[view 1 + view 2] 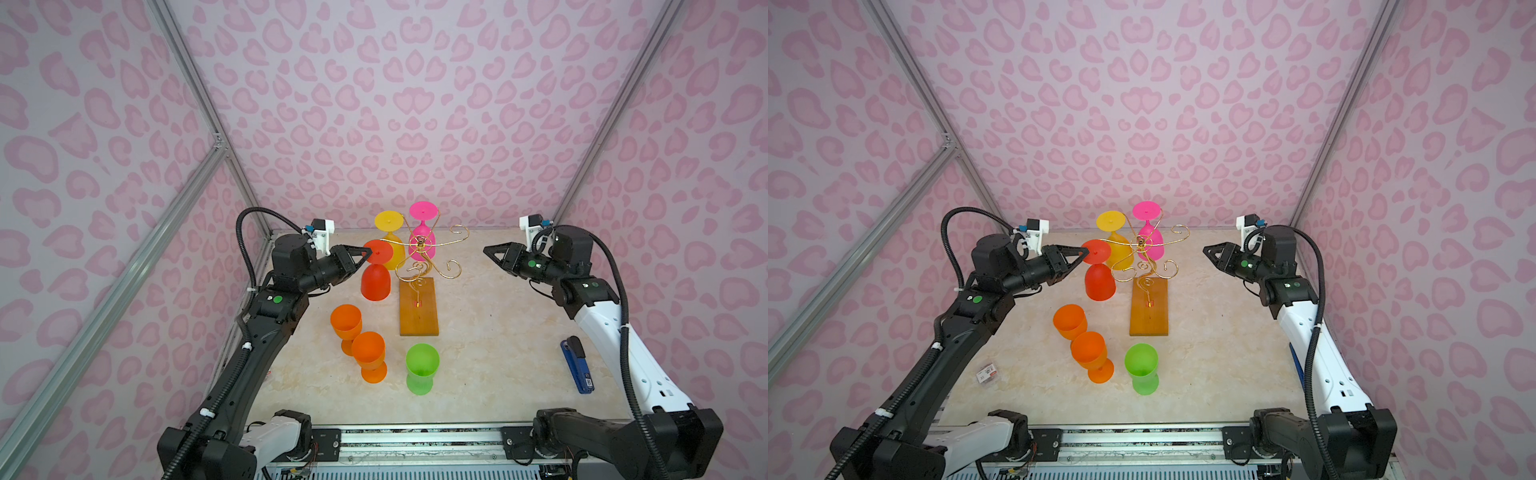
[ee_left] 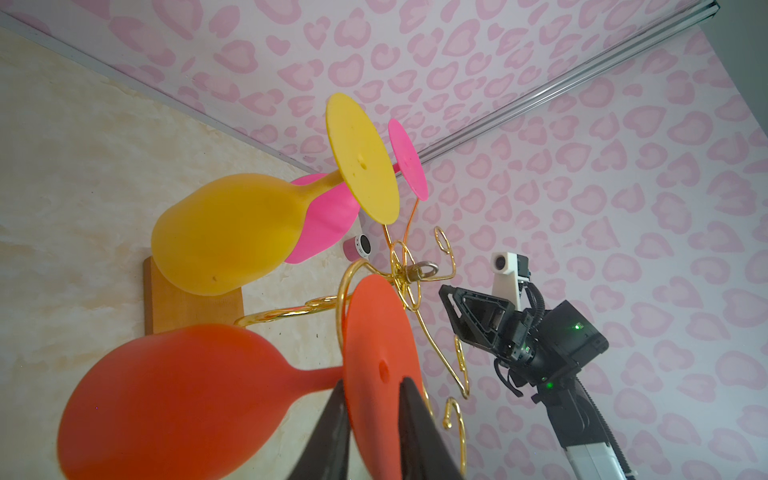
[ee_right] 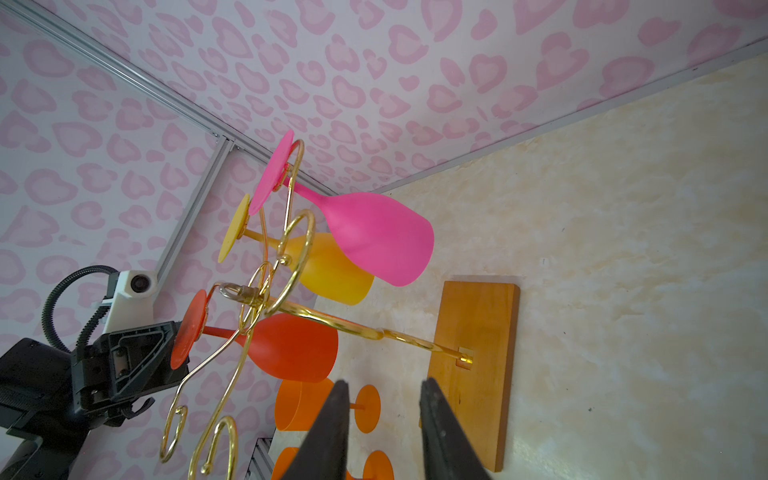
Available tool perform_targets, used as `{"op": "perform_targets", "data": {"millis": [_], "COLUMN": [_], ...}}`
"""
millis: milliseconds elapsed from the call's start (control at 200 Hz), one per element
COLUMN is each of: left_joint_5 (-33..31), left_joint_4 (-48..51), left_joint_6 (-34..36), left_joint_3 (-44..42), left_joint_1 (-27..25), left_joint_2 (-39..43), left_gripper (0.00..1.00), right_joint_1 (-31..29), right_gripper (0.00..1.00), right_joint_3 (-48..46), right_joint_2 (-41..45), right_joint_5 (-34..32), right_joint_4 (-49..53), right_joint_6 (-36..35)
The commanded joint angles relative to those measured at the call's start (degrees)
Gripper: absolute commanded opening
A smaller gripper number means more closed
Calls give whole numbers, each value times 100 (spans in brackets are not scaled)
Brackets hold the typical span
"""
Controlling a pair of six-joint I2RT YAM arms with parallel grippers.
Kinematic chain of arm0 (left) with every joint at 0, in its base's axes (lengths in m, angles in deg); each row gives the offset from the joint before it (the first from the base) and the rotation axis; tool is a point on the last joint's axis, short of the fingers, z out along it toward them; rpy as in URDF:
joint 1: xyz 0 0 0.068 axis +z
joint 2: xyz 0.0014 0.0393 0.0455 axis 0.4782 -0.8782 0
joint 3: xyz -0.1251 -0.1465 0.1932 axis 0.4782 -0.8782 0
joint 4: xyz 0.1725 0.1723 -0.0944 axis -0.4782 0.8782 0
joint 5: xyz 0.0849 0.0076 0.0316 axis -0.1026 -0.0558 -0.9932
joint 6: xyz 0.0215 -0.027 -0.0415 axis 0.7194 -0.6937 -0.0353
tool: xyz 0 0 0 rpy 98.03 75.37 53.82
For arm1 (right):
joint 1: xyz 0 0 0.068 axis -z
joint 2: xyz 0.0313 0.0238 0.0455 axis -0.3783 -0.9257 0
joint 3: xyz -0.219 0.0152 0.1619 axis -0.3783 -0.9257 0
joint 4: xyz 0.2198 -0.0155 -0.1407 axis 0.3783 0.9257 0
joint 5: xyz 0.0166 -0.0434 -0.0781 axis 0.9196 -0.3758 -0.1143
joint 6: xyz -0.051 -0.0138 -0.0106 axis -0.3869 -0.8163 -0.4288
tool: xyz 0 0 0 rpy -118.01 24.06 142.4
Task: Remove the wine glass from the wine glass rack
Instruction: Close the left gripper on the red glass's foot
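The red glass (image 1: 376,282) hangs bowl-down from the left arm of the rack (image 1: 420,249), just near of the yellow glass (image 1: 388,220). The left gripper (image 2: 373,379) is closing on the rim of its foot. The right gripper (image 1: 485,250) hangs open, well right of the rack. Best now is a firm hold, then a level slide leftward along the wire until the stem clears the scroll, without tugging the rack.

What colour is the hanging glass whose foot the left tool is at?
Red. The wine glass at the left tool shows best in the left wrist view.
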Motion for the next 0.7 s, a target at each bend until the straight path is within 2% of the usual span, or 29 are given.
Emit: {"op": "perform_targets", "data": {"millis": [0,695], "left_joint_5": [100,304], "left_joint_4": [-164,-216], "left_joint_6": [15,-238], "left_joint_3": [-17,184], "left_joint_1": [8,29], "left_joint_2": [-19,34], "left_gripper": [20,8], "right_joint_1": [16,139], "right_gripper": [30,30], "right_joint_3": [-35,-166], "right_joint_2": [-19,111], "right_joint_5": [68,129], "right_joint_4": [-195,-238], "right_joint_6": [9,44]}}
